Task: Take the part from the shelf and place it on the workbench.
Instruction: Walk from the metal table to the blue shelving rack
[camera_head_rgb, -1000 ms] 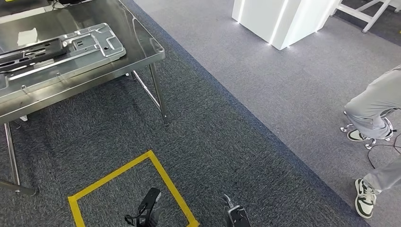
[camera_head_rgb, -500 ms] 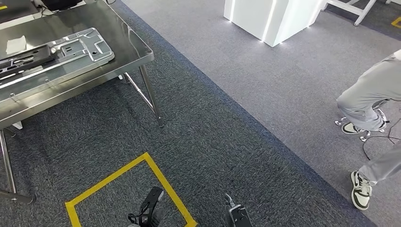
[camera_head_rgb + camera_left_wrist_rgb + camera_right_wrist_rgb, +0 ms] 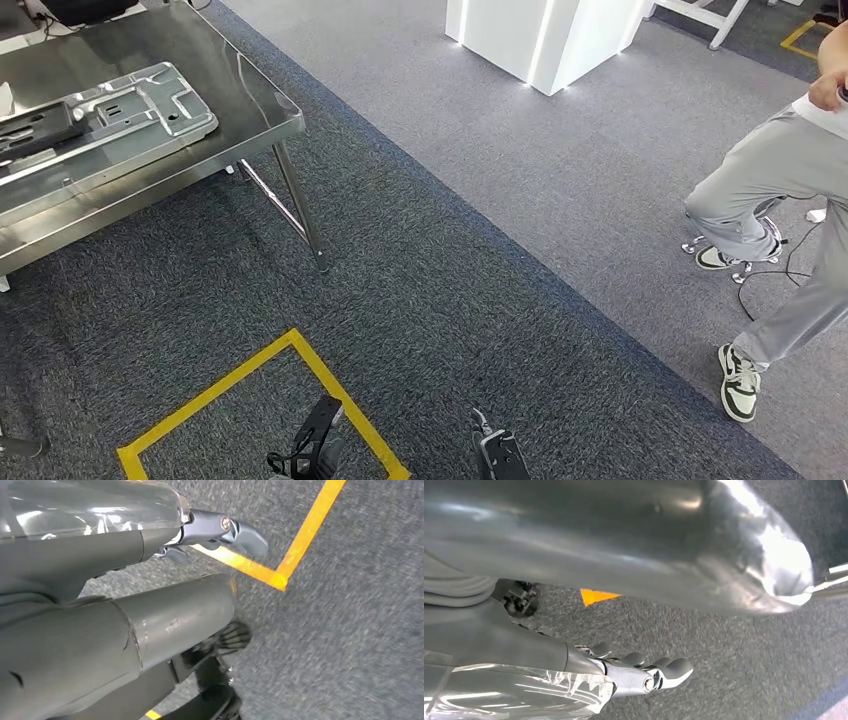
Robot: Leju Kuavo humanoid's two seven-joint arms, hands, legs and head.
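A steel workbench (image 3: 252, 92) stands at the upper left of the head view. On it lie a silver stamped metal panel (image 3: 130, 108) and a dark flat part (image 3: 35, 124) over the panel's left end. Both arms hang low, far from the bench. My left hand (image 3: 312, 448) is over the carpet by the yellow tape; its fingers (image 3: 226, 529) stretch out and hold nothing. My right hand (image 3: 497, 456) hangs beside it, its fingers (image 3: 651, 670) only loosely bent, with nothing in them.
A yellow tape square (image 3: 250, 375) marks the dark carpet just ahead of me. A white lit pillar (image 3: 535, 40) stands at the back. A person in grey trousers (image 3: 770, 210) sits at the right, with a cable (image 3: 775, 290) on the lighter carpet near the feet.
The whole picture has slid left, so the camera has turned right. The bench now sits further left and more of the person shows. Both hands hang as before.
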